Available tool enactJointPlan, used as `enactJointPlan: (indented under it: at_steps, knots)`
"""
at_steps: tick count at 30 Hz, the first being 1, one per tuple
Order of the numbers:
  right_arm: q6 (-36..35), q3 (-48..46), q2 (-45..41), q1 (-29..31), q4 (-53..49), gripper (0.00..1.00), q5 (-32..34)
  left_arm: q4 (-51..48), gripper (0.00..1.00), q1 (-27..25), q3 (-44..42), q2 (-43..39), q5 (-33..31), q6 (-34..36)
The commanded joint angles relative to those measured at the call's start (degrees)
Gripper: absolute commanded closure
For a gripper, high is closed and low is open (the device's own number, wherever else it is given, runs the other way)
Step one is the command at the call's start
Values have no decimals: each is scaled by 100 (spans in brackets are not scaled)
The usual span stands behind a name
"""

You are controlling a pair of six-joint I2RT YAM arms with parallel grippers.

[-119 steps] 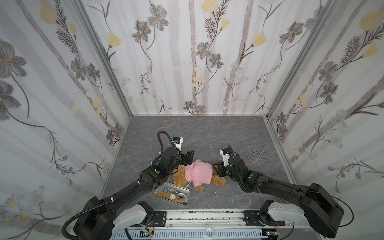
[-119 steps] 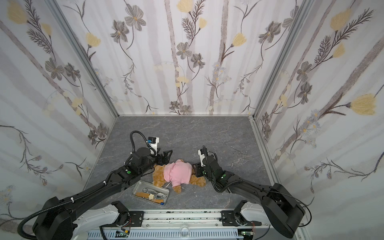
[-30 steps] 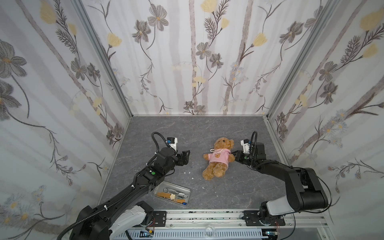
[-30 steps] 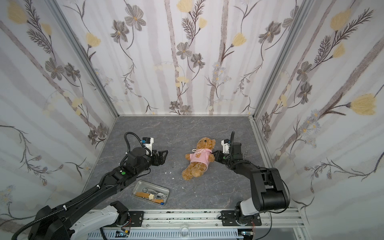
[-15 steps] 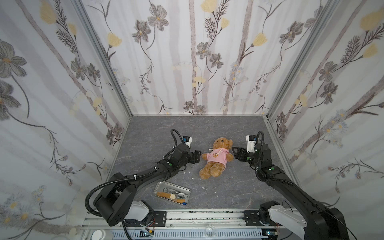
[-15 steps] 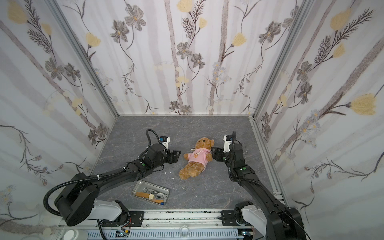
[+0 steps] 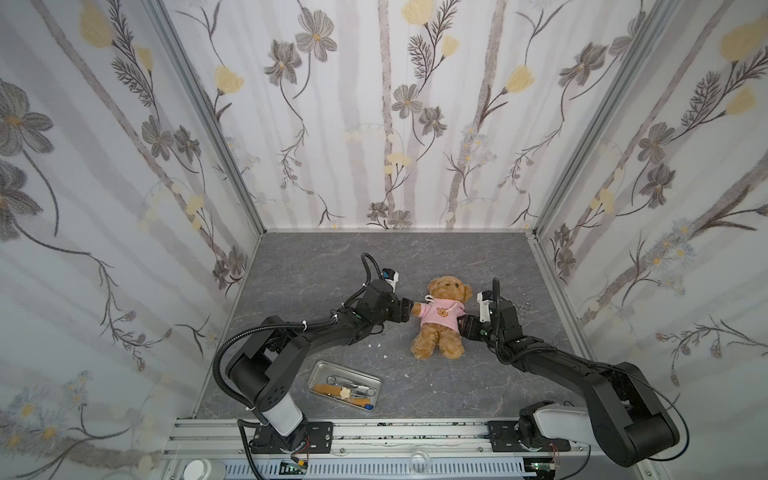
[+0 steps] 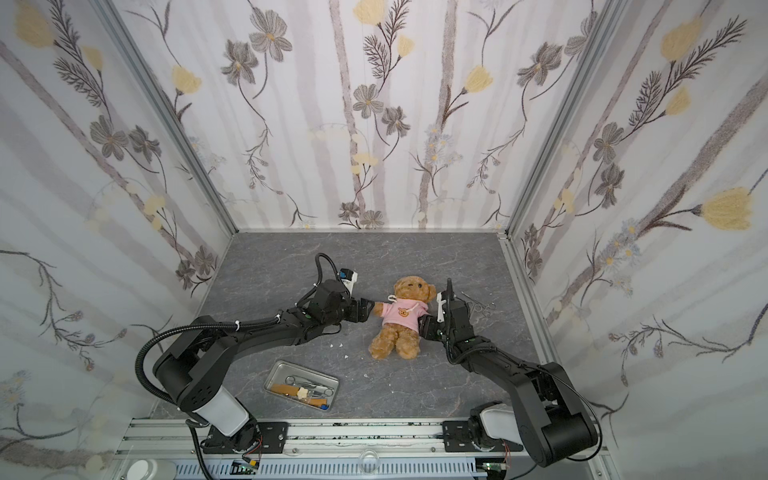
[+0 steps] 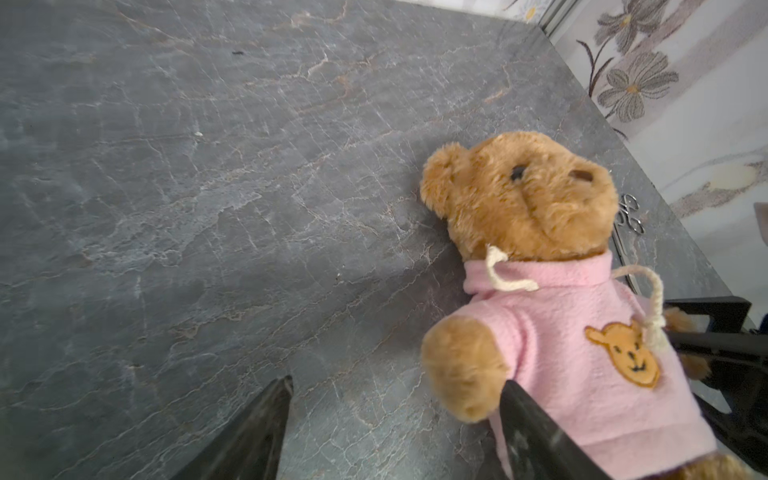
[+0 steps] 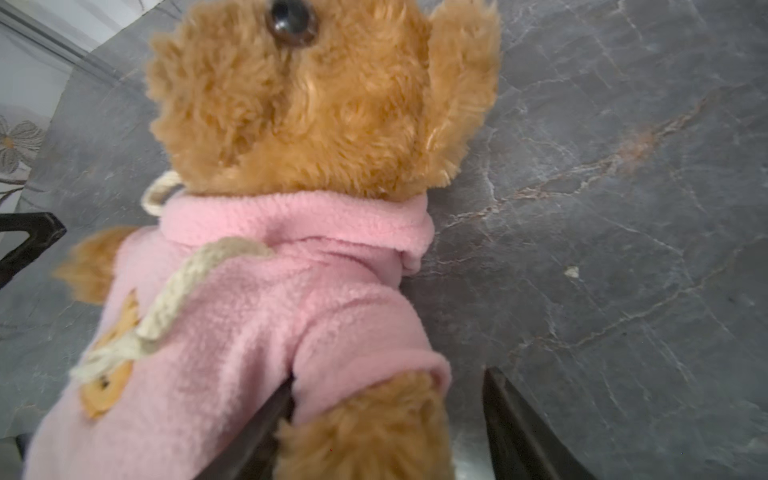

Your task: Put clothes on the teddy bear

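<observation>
The teddy bear (image 7: 446,288) (image 8: 411,289) lies on its back mid-table, head toward the back wall, wearing a pink hooded shirt (image 7: 440,313) (image 9: 582,365) (image 10: 249,332) with a bear-face print. My left gripper (image 7: 405,311) (image 9: 397,386) is open beside the bear's paw (image 9: 461,370), which rests against one finger. Open too, my right gripper (image 7: 465,326) (image 10: 388,386) has its jaws either side of the other paw (image 10: 374,428), with a gap to one finger.
A metal tray (image 7: 320,364) (image 8: 276,365) of small tools sits near the front edge. Steel scissors (image 7: 521,307) (image 9: 629,214) lie by the right wall. White crumbs (image 7: 384,356) dot the grey table. Flowered walls close in three sides.
The bear, earlier face down by the tray, now lies face up farther back. Over the last second my left gripper moved right to its paw and my right gripper shifted onto the other paw.
</observation>
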Motion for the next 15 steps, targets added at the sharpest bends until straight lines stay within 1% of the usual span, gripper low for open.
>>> enactJointPlan:
  at_steps: [1,5,10,12,15]
  knots:
    - [70,13,101,-53,464,38,-205,135,20,-22,150,192,424,52]
    - [46,131,202,-60,366,41,-222,117,20,-31,309,442,809,17]
    - [26,178,301,-53,378,42,-244,126,20,-38,428,527,1146,-162]
    - [17,236,371,-43,370,43,-277,126,20,-35,341,348,956,-256]
    - [-80,402,506,46,321,44,-293,126,20,-40,-15,-179,157,-386]
